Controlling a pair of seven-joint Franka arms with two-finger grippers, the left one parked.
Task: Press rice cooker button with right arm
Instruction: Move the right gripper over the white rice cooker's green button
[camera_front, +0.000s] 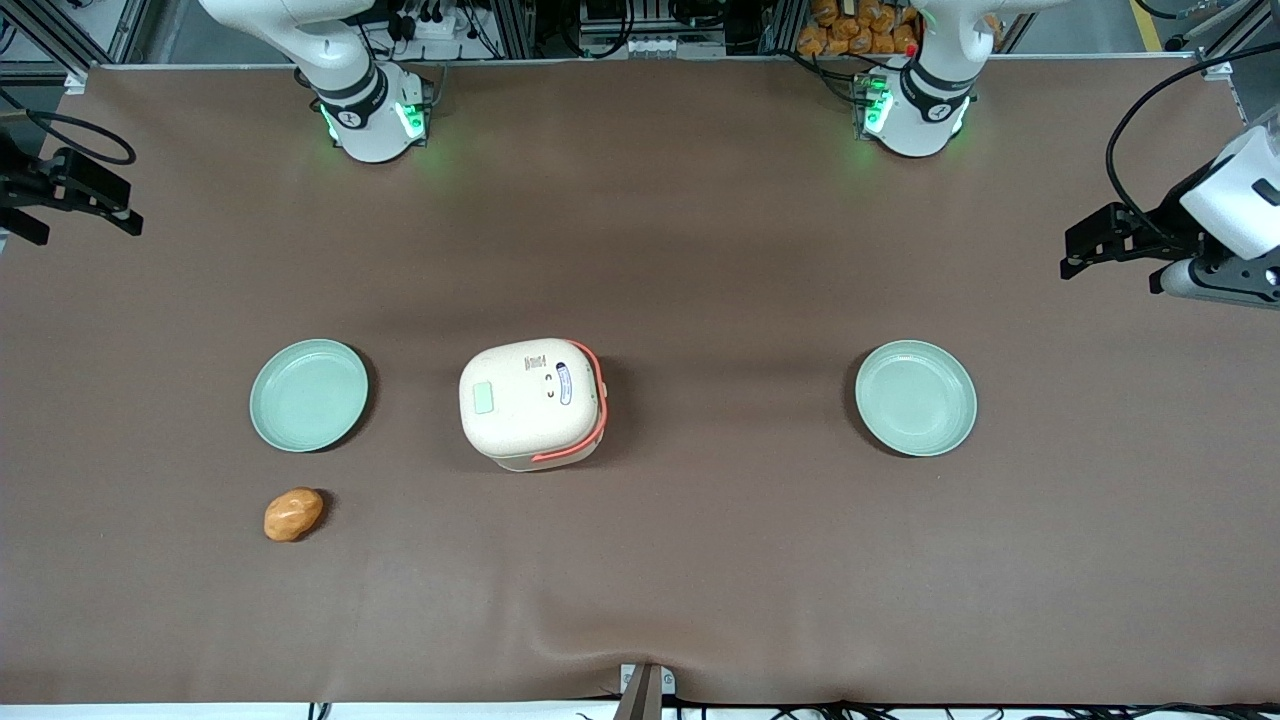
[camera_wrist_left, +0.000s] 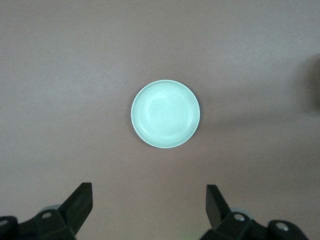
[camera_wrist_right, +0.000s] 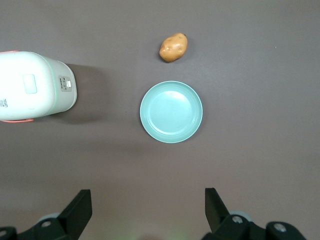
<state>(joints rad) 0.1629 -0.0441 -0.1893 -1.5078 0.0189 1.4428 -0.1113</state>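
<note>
Two mint plates (camera_front: 309, 394) (camera_front: 916, 397) well apart; potato (camera_front: 293, 514) near working-arm plate

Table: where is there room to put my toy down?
Between the rice cooker and the plate toward the parked arm's end is bare cloth. It's crowded where the potato sits beside the other plate. The tool hangs open above that plate.

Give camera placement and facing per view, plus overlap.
Front: high, facing both arm bases, looking down on cooker, two plates, potato; gripper at the working arm's table end.
Right wrist: looks straight down on plate, potato, cooker; open gripper fingers show.
Left wrist: straight down on the other plate.
Shared: front and right wrist both show cooker, potato, plate.
</note>
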